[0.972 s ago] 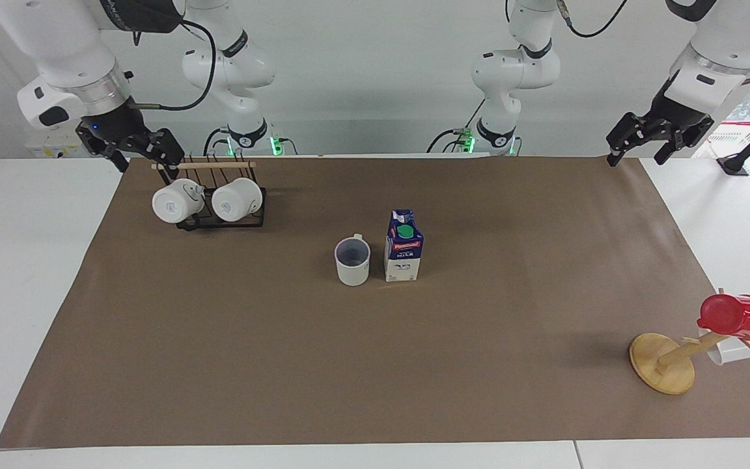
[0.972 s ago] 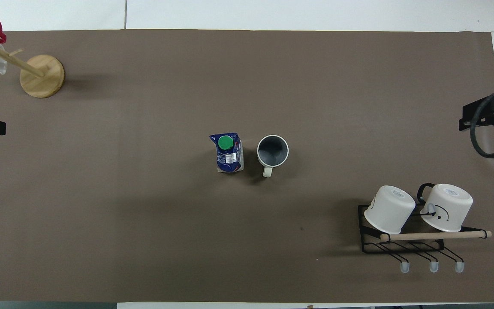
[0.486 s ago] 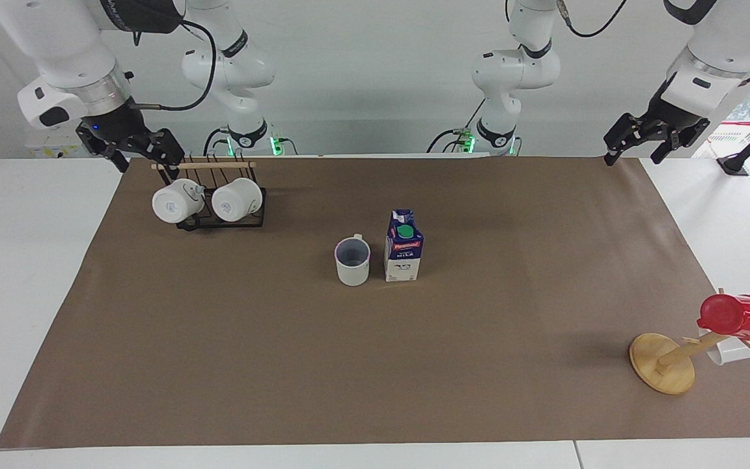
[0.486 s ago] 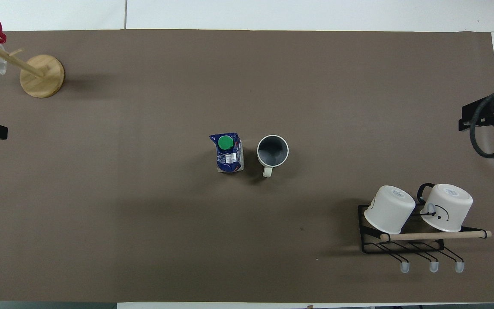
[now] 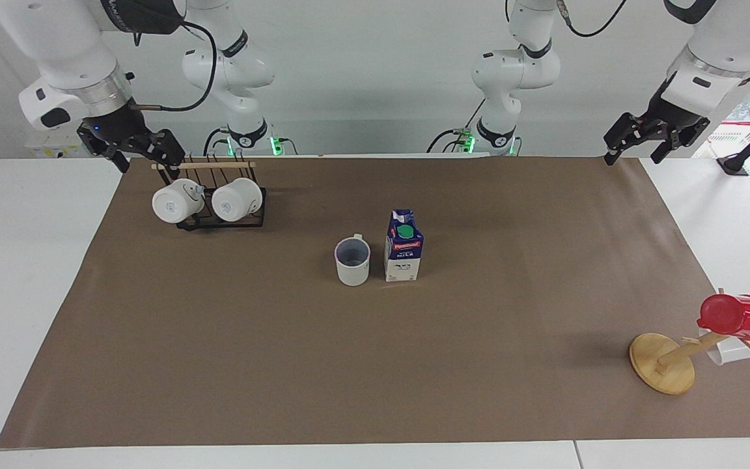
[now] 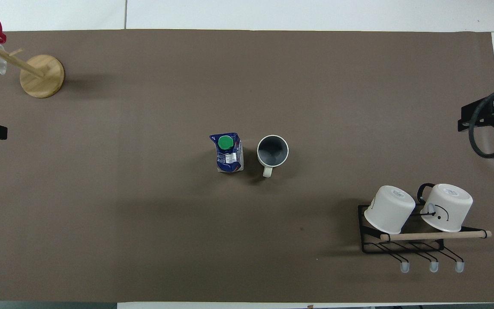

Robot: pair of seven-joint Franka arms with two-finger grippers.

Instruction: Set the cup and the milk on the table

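Facing view: off-white ceramic cup (image 5: pixel 352 262) beside blue-and-white milk carton (image 5: pixel 403 247), upright mid-table (image 5: pixel 219 365); left gripper (image 5: pixel 637 144) and right gripper (image 5: pixel 144 154) open, empty, over robot-side corners.

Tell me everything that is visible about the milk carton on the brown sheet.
The milk carton is a small gable-top pack, seemingly of coated card, dark blue above and white below, with a round green cap on the slope and a red label. It stands upright and closed, on the brown sheet of the table, about mid-table. The cup stands beside it, toward the right arm's end, with a small gap. No tool touches it.
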